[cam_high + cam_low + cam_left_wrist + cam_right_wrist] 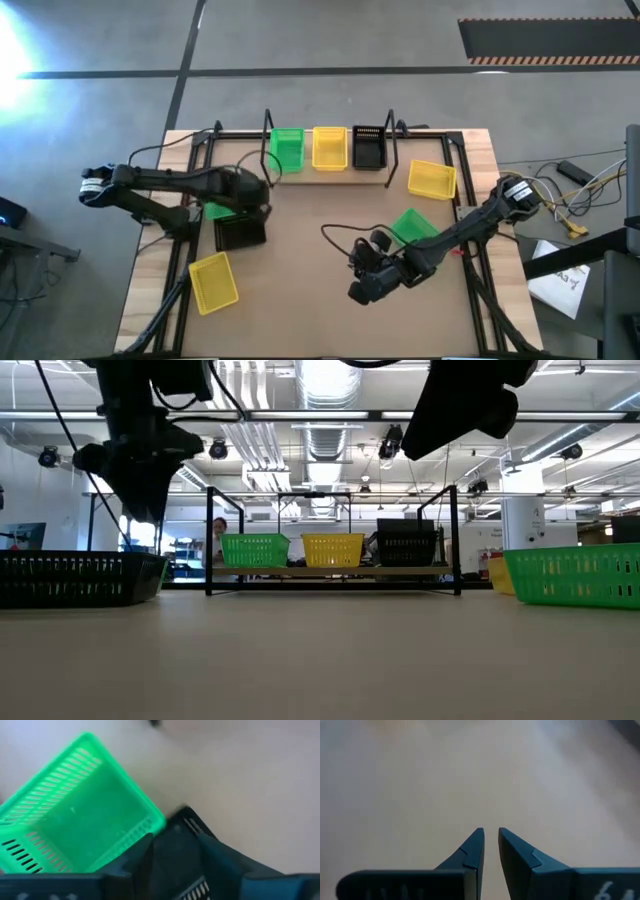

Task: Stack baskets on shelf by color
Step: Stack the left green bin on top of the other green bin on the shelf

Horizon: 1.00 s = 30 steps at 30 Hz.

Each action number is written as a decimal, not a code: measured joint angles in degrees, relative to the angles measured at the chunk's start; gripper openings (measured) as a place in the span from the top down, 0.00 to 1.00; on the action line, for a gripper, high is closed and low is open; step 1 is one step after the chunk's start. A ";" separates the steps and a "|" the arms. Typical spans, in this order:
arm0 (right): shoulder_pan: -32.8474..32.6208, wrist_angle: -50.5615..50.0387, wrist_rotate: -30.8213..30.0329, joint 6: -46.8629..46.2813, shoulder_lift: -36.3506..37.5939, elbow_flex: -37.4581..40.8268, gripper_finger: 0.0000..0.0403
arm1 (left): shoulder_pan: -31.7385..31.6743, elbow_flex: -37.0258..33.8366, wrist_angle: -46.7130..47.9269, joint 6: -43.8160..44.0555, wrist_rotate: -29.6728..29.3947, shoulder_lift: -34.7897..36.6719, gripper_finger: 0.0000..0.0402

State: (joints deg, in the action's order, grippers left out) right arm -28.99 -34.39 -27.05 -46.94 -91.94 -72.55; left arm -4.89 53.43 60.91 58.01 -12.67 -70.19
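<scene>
The shelf (300,168) at the table's far side carries one green basket (287,148), one yellow basket (329,147) and one black basket (369,147) in a row. A second green basket (213,209) and a second black one (240,234) stand on the table's left part. My left gripper (255,195) hovers open above them. In the left wrist view (175,845) its fingers stand over the black basket's corner (186,820), beside the green basket (75,815). My right gripper (490,832) is shut and empty, raised over bare table (360,290).
Loose on the table are a yellow basket (213,281) near the left front, another yellow basket (432,179) at the right, and a green basket (412,225) beside my right arm. Cables and papers (560,275) lie off the right edge. A person (218,532) shows behind the shelf.
</scene>
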 joint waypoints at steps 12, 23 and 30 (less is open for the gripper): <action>-2.90 -6.49 0.04 3.13 0.50 0.00 0.88 | -7.20 -4.91 -3.68 13.19 -4.22 -0.30 0.37; -4.26 -17.51 -1.00 4.30 4.77 0.53 0.88 | -7.21 -8.39 -9.97 18.15 -4.18 -6.36 0.52; -5.46 -18.14 -1.53 3.94 6.47 1.59 0.88 | -6.74 -7.93 -9.86 17.98 -2.18 -10.24 0.71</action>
State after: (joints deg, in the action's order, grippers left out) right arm -34.45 -52.53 -28.58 -43.00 -85.47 -70.96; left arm -11.64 45.50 51.05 76.00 -14.85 -80.43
